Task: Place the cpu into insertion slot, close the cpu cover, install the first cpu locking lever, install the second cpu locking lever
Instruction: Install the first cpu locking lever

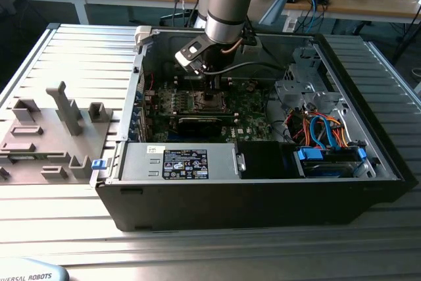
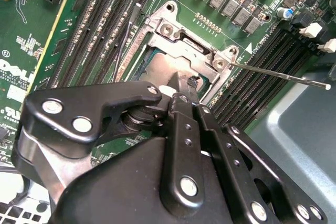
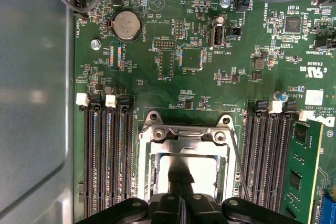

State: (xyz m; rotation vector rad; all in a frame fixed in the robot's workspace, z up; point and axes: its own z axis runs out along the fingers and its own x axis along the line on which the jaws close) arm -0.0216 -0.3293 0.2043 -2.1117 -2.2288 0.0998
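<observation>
Entry: cpu seating and cover.

Arm reaches down into the open computer case [image 1: 263, 202], which lies on the ribbed metal table [image 1: 197, 248]. In the exterior view, taking the insertion slot [image 1: 209, 100] as the dial centre:
- my gripper [image 1: 211, 87] hangs at 12 o'clock, just above the slot
- the long black card [image 1: 200, 122] sits just beside the slot at 6 o'clock
- the power supply [image 1: 191, 162] is further out, near 6 to 7 o'clock
- the drive bay with blue and orange cables [image 1: 322, 137] is at 4 o'clock
- a grey fixture tray [image 1: 46, 143] lies outside the case at 9 o'clock, on the exterior view's left

Fingers: in both wrist views my two black fingertips [image 2: 185, 98] are pressed together, with no gap between them. I see nothing pinched in them. They sit low over the socket, and I cannot tell whether they touch it.

Task parts, first wrist view:
- The cpu [image 3: 207, 174] lies flat in the slot, its dull silver top showing through the square window.
- The cpu cover [image 3: 184, 148] lies down around the cpu.
- Memory slots [image 3: 107, 156] flank the socket on both sides.
- A coin cell [image 3: 127, 26] sits well apart on the green motherboard [image 3: 157, 87].

Second wrist view: one thin locking lever [image 2: 278, 74] stands clear of the frame. It reaches from the frame's corner out over the memory slots, and its tip is over the grey case wall.
</observation>
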